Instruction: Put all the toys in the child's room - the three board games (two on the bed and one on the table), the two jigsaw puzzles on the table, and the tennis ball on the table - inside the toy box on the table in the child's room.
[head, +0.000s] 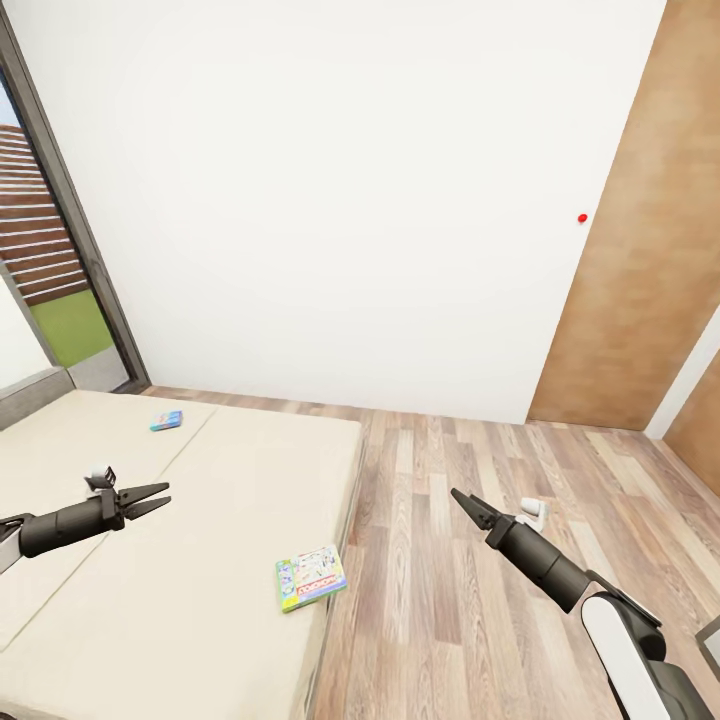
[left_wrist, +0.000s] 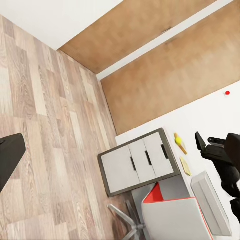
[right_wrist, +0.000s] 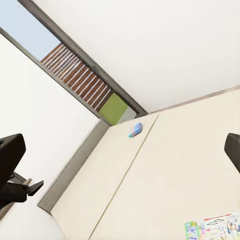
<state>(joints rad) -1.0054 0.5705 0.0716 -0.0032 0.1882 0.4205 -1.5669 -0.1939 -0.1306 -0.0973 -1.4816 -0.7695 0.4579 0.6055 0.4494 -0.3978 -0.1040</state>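
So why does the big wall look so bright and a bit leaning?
In the head view the white wall is evenly lit with almost no shadow, and the window frame and wooden panel slant, so the wide lens stretches the edges. The game box on the bed looks soft and blurry. In the right wrist view the wall is washed-out too.

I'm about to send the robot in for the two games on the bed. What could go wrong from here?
The green-edged board game lies at the mattress edge, so a nudge might push it onto the wood floor. The small blue board game sits far up the bed, likely a long reach for the left gripper. Both are flat, so the fingers may struggle to get under them.
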